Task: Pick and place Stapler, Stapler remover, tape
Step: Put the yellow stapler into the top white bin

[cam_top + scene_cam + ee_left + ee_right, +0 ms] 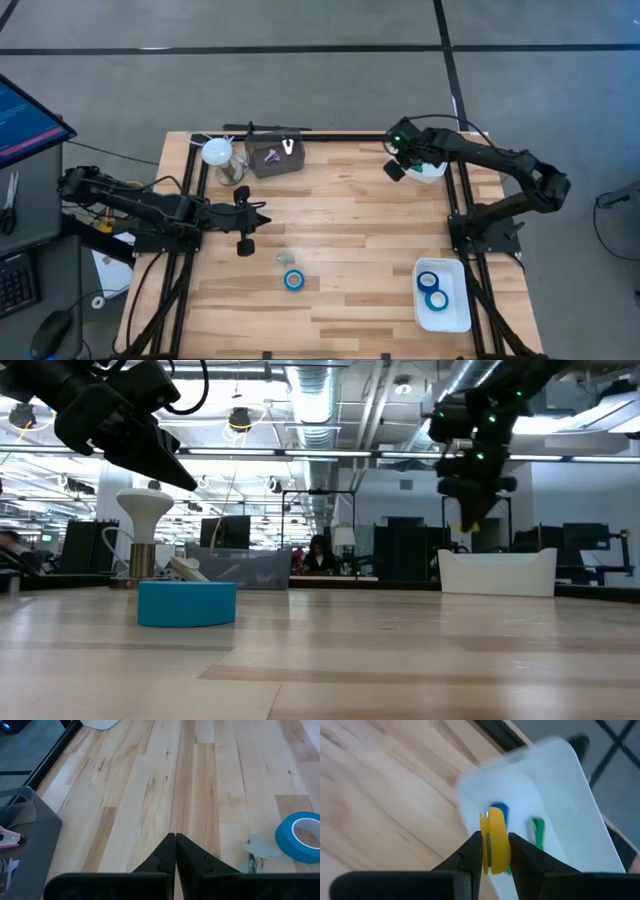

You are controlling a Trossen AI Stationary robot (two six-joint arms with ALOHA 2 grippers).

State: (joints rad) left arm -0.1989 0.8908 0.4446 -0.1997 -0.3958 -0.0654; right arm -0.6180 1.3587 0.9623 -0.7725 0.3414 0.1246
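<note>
Pale wooden planks form the table (pixel 340 220) you are working at, seen from above with an open-plan office beyond it in the low view. Take the white tray (pixel 443 295) at the table's near right corner as your landmark: two rolls of blue tape (pixel 433 290) lie inside it. A third blue tape roll (pixel 293 280) sits on bare wood well to the left of that tray, with a small pale stapler remover (pixel 284 259) just beside it.

Your right gripper (pixel 494 851) hangs over a second white bin (pixel 427 168) at the far right edge, far behind the tray. Its fingers are clamped on a small yellow item (pixel 495 845); blue and green pieces (pixel 538 831) lie in the bin below.

Your left gripper (pixel 262 220) hovers above the wood, left of the loose roll, its fingers pressed together and holding nothing.

A grey box (pixel 274 156) and a white-topped object (pixel 218 153) stand at the far left.
</note>
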